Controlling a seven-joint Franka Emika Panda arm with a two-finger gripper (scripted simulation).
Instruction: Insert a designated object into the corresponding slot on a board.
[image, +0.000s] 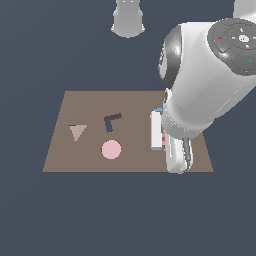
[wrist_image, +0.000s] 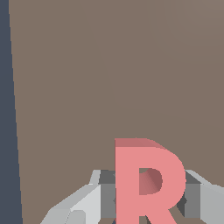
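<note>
The pink-red letter R piece (wrist_image: 148, 179) sits between my gripper's (wrist_image: 148, 199) grey fingers (wrist_image: 87, 203), which are closed against its sides. In the exterior view the gripper (image: 164, 142) is over the right part of the brown board (image: 90, 102), with a sliver of the R piece (image: 163, 136) showing between the fingers. The wrist view shows only bare board (wrist_image: 109, 65) beyond the R. The dark R-shaped slot is hidden in both views, likely behind the arm. I cannot tell whether the R touches the board.
On the board lie a tan triangle (image: 77, 132), a pink disc (image: 111, 149) and a dark L-shaped recess (image: 112, 121). A blue sliver (image: 159, 109) peeks out beside the arm. The arm's bulky white body (image: 210, 80) covers the board's right side. Dark floor surrounds the board.
</note>
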